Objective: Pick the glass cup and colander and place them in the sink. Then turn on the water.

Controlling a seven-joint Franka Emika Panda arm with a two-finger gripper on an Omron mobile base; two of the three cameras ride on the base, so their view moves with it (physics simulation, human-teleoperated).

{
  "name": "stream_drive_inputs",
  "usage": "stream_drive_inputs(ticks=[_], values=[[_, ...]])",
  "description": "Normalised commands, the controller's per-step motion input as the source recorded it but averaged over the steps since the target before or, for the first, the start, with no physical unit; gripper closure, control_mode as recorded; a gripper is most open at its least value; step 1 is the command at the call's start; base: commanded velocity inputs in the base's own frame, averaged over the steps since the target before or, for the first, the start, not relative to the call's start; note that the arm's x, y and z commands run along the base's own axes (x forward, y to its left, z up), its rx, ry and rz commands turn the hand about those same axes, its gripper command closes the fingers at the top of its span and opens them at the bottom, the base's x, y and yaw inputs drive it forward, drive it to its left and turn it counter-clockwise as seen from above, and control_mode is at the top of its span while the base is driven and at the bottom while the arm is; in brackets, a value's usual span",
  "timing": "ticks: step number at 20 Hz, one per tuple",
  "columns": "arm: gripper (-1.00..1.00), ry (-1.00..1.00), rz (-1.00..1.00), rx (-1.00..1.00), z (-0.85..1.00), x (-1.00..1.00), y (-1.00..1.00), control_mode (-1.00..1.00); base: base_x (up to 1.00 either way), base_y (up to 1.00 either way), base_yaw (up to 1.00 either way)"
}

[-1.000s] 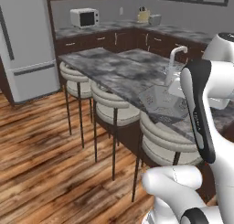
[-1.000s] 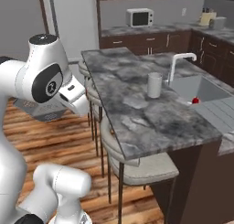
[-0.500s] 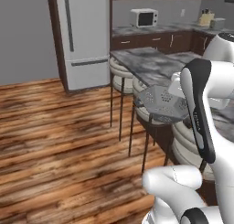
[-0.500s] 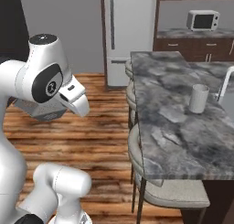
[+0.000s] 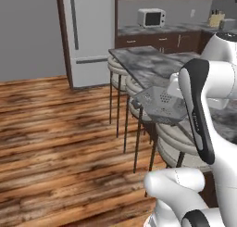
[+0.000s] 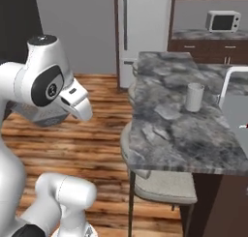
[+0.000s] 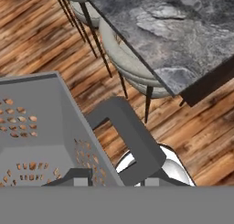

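Currently, colander carried off the counter; cup left on the island.

Held aloft beside the grey marbled stone island counter [image 6: 169,120], above the cushioned round bar stools [image 5: 178,140], the shallow grey faceted metal colander [image 5: 162,105] with many small holes was empty. In the hand view, the gripper [image 7: 109,179] was clamped on the colander's wall by its handle. The tall pale translucent glass cup [image 6: 194,96] stood upright on the counter, nothing visible inside, near the pale arched faucet [image 6: 227,83].
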Motion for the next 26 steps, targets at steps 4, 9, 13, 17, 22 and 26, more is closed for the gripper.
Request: stream_drive_inputs(ticks=[4, 9, 13, 17, 22, 26], values=[[1.00, 0.00, 0.00, 0.00, 0.00, 0.00, 0.00, 1.00, -0.04, -0.93, 0.10], [1.00, 0.00, 0.00, 0.00, 0.00, 0.00, 0.00, 1.00, 0.01, -0.90, 0.10], [1.00, 0.00, 0.00, 0.00, 0.00, 0.00, 0.00, 1.00, 0.00, -0.91, 0.10], [1.00, 0.00, 0.00, 0.00, 0.00, 0.00, 0.00, 1.00, 0.00, -0.99, 0.07], [1.00, 0.00, 0.00, 0.00, 0.00, 0.00, 0.00, 1.00, 0.00, -0.97, 0.07], [1.00, 0.00, 0.00, 0.00, 0.00, 0.00, 0.00, 1.00, 0.01, -0.96, 0.07]])
